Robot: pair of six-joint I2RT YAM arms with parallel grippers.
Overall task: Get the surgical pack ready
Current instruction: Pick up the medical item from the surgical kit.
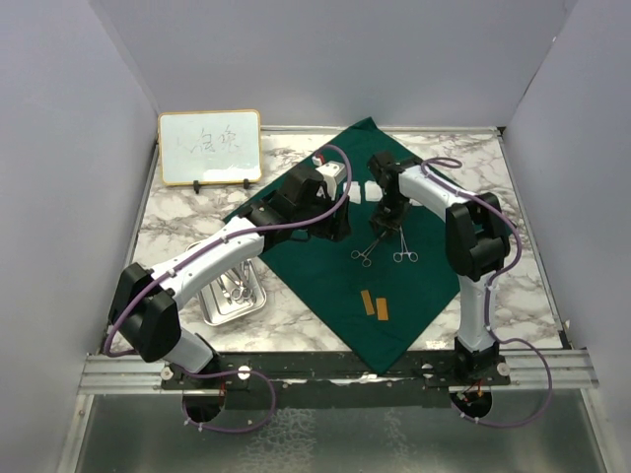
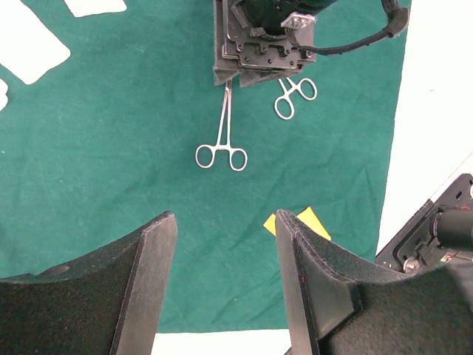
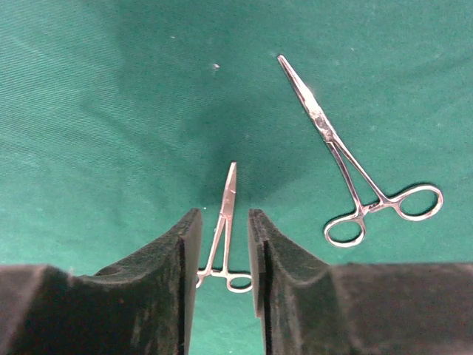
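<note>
A large dark green fabric drape [image 1: 325,276] lies spread as a diamond on the marble-patterned counter [image 1: 187,212]. Near its middle lie two silver ring-handled forceps [image 3: 228,200], side by side but apart.

The right gripper [image 3: 225,216] is low over the left one. Its fingers are narrowly spread on either side of the shanks, with a sliver of gap on each side. The second forceps [image 3: 332,140] lies free just beside it.

The left gripper [image 2: 224,218] hovers over the drape with its fingers wide apart and nothing between them, the forceps lying well ahead of it.

White gauze squares [image 1: 360,192] rest on the drape's far part and two small yellow strips [image 1: 368,302] on its near part. A small steel tray [image 1: 232,313] holding instruments sits on the counter off the drape's left edge.
</note>
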